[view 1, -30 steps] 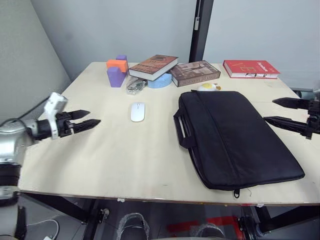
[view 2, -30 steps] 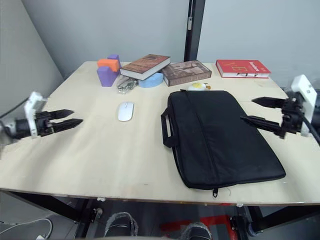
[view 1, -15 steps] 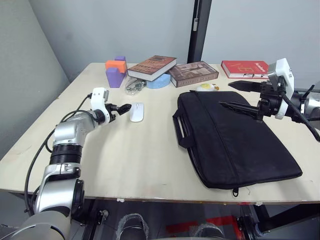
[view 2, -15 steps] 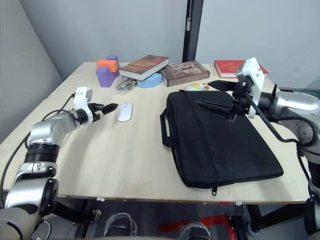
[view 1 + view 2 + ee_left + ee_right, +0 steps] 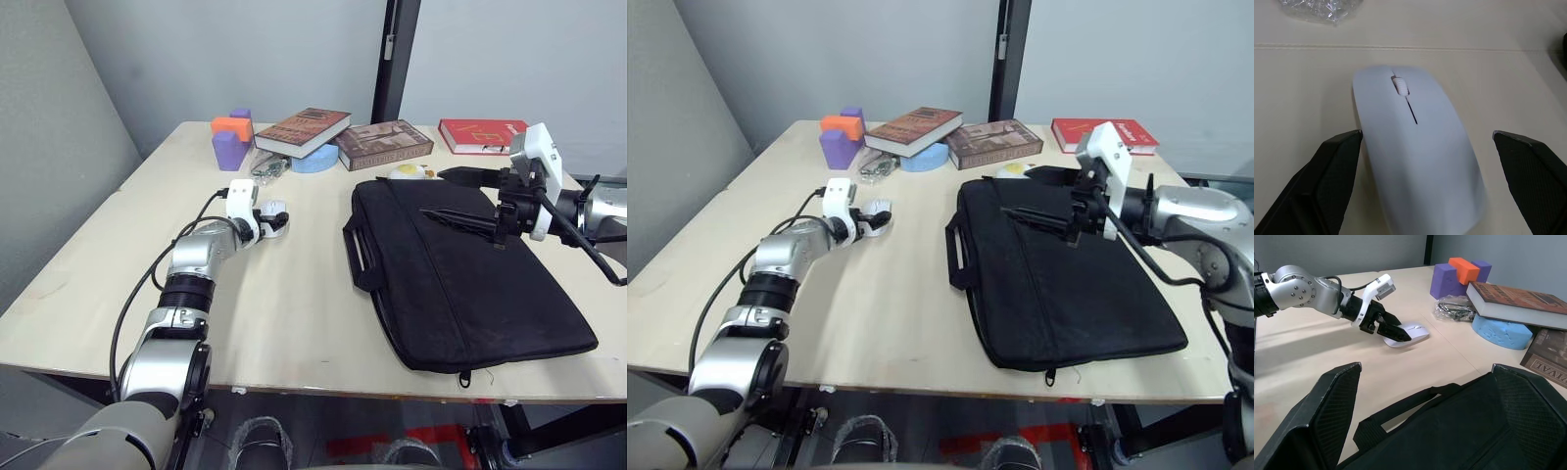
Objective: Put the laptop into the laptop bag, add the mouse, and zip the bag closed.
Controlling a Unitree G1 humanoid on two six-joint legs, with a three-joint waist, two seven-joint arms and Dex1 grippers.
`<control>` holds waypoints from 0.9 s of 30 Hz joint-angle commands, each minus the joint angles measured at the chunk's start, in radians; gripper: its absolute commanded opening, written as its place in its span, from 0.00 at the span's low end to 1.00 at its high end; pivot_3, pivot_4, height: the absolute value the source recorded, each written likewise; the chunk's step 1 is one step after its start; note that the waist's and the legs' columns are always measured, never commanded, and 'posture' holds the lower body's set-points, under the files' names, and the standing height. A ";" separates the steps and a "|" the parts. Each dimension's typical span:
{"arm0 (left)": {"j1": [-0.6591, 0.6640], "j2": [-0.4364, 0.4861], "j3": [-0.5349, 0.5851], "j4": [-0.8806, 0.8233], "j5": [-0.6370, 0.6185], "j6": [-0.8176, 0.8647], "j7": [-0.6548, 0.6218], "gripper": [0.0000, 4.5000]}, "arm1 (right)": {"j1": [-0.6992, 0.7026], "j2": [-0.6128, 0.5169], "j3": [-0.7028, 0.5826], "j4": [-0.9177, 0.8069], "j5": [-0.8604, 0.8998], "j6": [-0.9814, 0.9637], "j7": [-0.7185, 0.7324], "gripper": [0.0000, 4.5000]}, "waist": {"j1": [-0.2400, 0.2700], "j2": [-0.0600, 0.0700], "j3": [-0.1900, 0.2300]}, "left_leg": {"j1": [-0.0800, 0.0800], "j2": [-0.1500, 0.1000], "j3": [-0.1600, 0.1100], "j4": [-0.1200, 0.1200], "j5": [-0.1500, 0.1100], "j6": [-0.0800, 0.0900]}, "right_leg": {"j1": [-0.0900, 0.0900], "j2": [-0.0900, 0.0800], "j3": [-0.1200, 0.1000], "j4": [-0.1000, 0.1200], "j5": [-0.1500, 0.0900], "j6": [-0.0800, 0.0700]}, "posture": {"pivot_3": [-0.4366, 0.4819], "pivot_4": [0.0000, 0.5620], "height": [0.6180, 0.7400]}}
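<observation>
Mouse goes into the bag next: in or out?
Out: the mouse lies on the table, between the left end effector's open fingers.

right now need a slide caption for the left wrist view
Open left gripper straddling the white mouse on the table.

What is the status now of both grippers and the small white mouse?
Left gripper open, fingers astride the small white oval mouse. Right gripper open above the large black fabric laptop bag. Nothing in the way.
</observation>
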 commanded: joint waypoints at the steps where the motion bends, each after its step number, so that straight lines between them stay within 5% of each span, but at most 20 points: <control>1: -0.053 -0.014 -0.021 0.057 0.042 -0.057 0.015 1.00 | 0.004 0.000 -0.051 -0.042 0.017 -0.011 -0.015 1.00 | -0.001 0.000 0.000 | 0.000 0.000 0.000 0.000 0.000 0.000 | 0.000 0.000 0.000 0.000 0.000 0.000 | 0.48 0.27 0.87; 10: -0.070 -0.016 -0.114 0.197 0.157 -0.158 -0.010 1.00 | 0.043 0.005 -0.071 -0.073 0.034 -0.008 -0.052 1.00 | 0.002 0.000 0.000 | 0.001 0.000 0.000 -0.001 0.000 0.000 | 0.001 0.000 0.000 -0.001 0.000 0.000 | 0.48 0.27 0.87; 15: -0.098 0.002 -0.094 0.247 0.155 -0.196 -0.032 0.66 | 0.053 0.005 -0.084 -0.079 0.047 -0.003 -0.072 1.00 | 0.001 0.000 -0.001 | 0.002 0.000 0.000 -0.001 0.000 0.000 | 0.001 0.000 0.000 -0.001 0.000 0.000 | 0.48 0.27 0.87; 21: -0.105 0.043 -0.097 0.272 0.162 -0.233 -0.071 0.63 | 0.065 0.017 -0.070 -0.085 0.046 -0.001 -0.103 1.00 | -0.003 0.000 -0.001 | 0.002 0.000 0.000 -0.002 0.000 -0.001 | 0.001 0.000 0.000 -0.002 0.000 0.000 | 0.48 0.27 0.87; 27: -0.023 0.101 -0.142 0.092 0.116 -0.297 -0.359 0.63 | 0.023 0.089 -0.032 -0.101 0.053 0.039 -0.234 1.00 | -0.005 0.000 0.000 | 0.001 0.000 0.001 -0.008 0.000 -0.002 | 0.000 0.000 -0.001 -0.008 0.000 0.000 | 0.48 0.27 0.87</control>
